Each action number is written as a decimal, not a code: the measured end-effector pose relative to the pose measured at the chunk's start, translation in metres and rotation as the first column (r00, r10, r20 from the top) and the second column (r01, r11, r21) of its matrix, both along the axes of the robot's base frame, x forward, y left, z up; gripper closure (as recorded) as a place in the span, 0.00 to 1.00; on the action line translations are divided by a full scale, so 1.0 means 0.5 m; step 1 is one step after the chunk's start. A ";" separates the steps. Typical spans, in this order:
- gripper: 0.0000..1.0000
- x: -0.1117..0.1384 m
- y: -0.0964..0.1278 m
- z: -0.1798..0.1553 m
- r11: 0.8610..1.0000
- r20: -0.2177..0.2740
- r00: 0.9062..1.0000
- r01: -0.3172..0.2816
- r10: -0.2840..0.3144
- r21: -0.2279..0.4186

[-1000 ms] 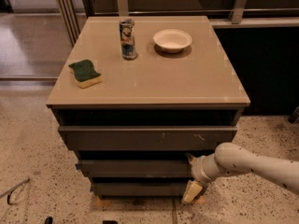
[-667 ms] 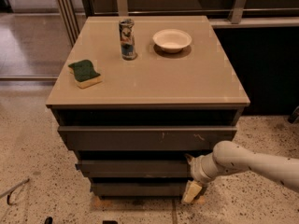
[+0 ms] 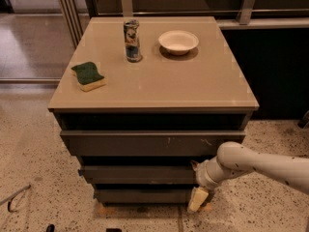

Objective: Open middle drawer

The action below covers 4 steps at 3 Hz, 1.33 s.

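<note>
Tabletop (image 3: 193, 88) is topping the three-drawer stack. Middle drawer (image 3: 137, 174) is sitting second from the top. My claw (image 3: 200, 187) is hanging at its right end, low down; it is fully open and holds nothing. Bowl (image 3: 178, 41) is sitting far right, sponge (image 3: 89, 76) near left, can (image 3: 132, 40) far centre.
</note>
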<state>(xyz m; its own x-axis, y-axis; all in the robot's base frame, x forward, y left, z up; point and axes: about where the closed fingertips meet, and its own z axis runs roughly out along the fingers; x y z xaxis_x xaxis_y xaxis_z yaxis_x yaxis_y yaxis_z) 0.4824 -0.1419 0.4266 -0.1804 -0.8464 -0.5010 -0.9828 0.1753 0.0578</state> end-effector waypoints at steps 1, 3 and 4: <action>0.00 -0.015 -0.003 -0.001 1.000 -0.032 0.999 0.008 -0.008 -0.001; 0.00 -0.083 -0.018 -0.002 1.000 -0.094 0.995 0.026 -0.026 0.004; 0.00 -0.083 -0.018 -0.002 1.000 -0.094 0.995 0.026 -0.026 0.004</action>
